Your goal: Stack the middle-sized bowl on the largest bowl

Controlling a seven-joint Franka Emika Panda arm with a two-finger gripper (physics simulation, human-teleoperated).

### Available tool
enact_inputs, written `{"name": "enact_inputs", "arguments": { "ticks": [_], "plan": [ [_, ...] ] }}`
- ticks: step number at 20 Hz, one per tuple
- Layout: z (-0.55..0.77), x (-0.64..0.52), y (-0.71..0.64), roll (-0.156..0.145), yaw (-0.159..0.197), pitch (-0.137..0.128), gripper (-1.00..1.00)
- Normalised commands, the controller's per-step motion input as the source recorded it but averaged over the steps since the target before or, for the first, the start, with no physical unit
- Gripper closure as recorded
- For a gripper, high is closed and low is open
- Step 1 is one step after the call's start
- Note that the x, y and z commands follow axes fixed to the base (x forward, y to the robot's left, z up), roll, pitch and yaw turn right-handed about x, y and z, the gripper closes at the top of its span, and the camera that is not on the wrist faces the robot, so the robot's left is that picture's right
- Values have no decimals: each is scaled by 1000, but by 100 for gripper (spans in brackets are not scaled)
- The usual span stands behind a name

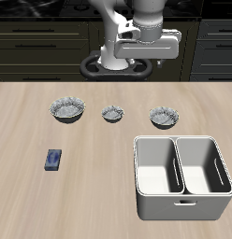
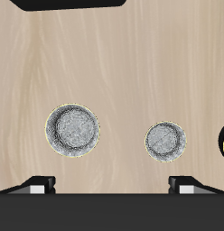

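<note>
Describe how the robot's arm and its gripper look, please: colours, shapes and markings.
The arm is white and rounded, with grey joints. It carries a wide, boxy light-grey gripper. In the wrist view its black fingertips show small white pads. No cables or markings are visible.

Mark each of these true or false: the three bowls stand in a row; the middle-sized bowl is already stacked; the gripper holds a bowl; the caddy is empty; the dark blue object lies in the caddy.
1. Three bowls stand in a row. True.
2. The middle-sized bowl is stacked on the largest bowl. False: they stand apart, with the smallest bowl between them.
3. The gripper holds a bowl. False: it is open and empty.
4. The white caddy has both compartments empty. True.
5. The dark blue object lies in the caddy. False: it lies on the table.
</note>
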Motion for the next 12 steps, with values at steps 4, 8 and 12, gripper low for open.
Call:
{"name": "enact_inputs", "arguments": {
  "ticks": [4,8,12],
  "plan": [
    [37,46,219,16,-27,1,-100],
    [14,3,292,-31,-30,8,-100],
    [-117,15,342,-13,42,-1,-100]
  ]
}}
